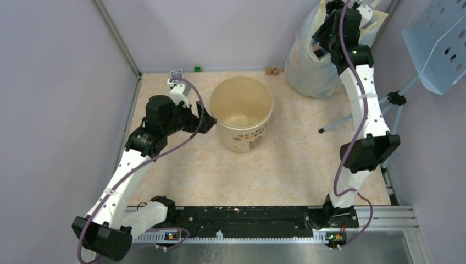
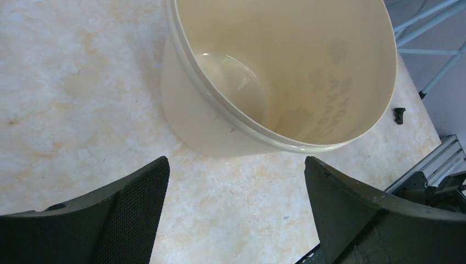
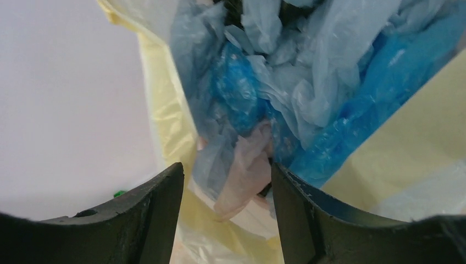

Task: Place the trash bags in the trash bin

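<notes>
The trash bin point(image 1: 242, 138), a cream-yellow bucket with a print on its side, stands upright and empty at mid-table. My left gripper point(image 1: 207, 122) hovers just left of it, open, with only bare table between its fingers point(image 2: 137, 192); the bin's wall point(image 2: 192, 115) fills the view ahead. My right gripper point(image 1: 324, 38) is at the mouth of the large whitish-yellow bag point(image 1: 308, 74) at the back right. A crumpled pale-pink trash bag point(image 3: 247, 173) pokes out among blue plastic point(image 3: 236, 82), between the parted fingers of the right gripper point(image 3: 226, 168), close to the right finger.
Grey walls close in the left, back and right sides. A tripod leg point(image 1: 340, 122) and a pale-blue perforated panel point(image 1: 439, 44) stand at the right. Small green point(image 1: 197, 69) and brown point(image 1: 271, 71) blocks lie by the back wall. A black rail point(image 1: 247, 217) runs along the near edge.
</notes>
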Robot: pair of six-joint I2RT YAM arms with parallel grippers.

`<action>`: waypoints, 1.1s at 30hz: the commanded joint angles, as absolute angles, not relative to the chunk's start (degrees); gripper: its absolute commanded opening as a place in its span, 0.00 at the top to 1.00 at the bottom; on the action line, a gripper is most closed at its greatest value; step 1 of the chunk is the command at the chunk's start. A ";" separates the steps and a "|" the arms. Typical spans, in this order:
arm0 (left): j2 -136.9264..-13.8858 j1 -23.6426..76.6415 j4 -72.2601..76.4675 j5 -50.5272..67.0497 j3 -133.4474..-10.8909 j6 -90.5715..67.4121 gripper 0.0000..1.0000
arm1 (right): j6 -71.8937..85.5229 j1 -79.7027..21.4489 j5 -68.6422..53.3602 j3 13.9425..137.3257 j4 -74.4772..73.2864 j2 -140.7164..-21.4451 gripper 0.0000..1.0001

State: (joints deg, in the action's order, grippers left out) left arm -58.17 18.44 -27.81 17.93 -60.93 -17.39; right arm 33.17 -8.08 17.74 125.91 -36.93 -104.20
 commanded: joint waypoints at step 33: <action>-55.63 18.46 -27.52 14.45 -64.07 -16.44 0.05 | 24.15 -7.67 23.02 118.21 -16.00 -86.42 1.00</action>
